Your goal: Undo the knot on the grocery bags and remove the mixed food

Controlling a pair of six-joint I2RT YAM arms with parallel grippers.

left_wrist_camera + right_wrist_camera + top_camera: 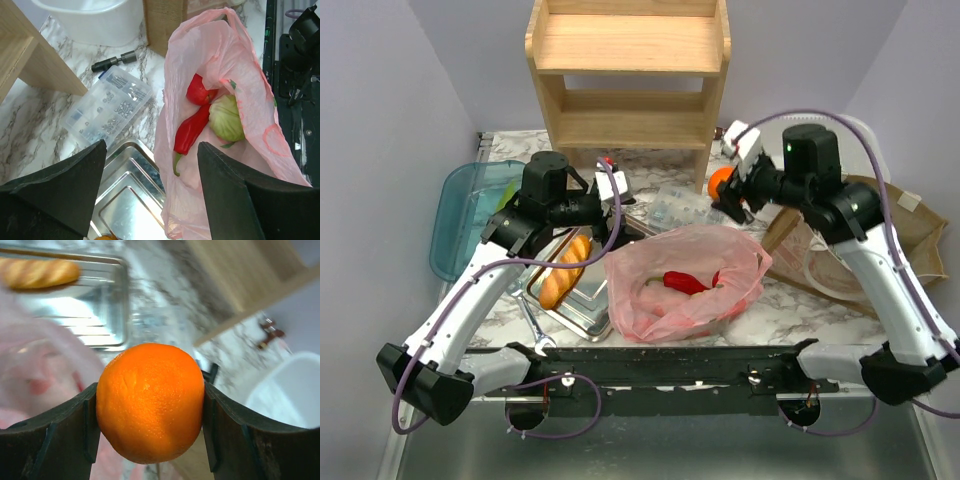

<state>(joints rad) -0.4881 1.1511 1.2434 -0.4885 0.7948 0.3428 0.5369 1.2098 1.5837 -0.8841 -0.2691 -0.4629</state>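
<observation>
In the top view, the left arm is being held bent over the left centre of the frame, the left gripper (612, 192) being pointed toward the middle. The right arm is being kept raised at the upper right, and an orange (719, 181) is being clamped in the right gripper (728, 188) above the marble table (800, 310). The pink bag (660, 300) is being left lying at the centre with its mouth open and a red pepper (686, 283) showing inside. A bread loaf (567, 270) is being carried by the steel tray (582, 312) just left of the bag. A wooden shelf (630, 70), a teal bin (460, 220) and a brown paper bag (890, 235) are being seen around them.

In the left wrist view, the left gripper (151, 147) is being held wide apart, grasping nothing, over the bag's (240, 70) left edge. The pepper (192, 132) and a cabbage (227, 117) are being shown touching inside. A clear parts box (107, 107) is lying at centre left.

In the right wrist view, the orange (150, 400) is being squeezed between both fingers of the right gripper (150, 407). The loaf (37, 271), tray (102, 315) and bag (30, 390) are being blurred at the left.
</observation>
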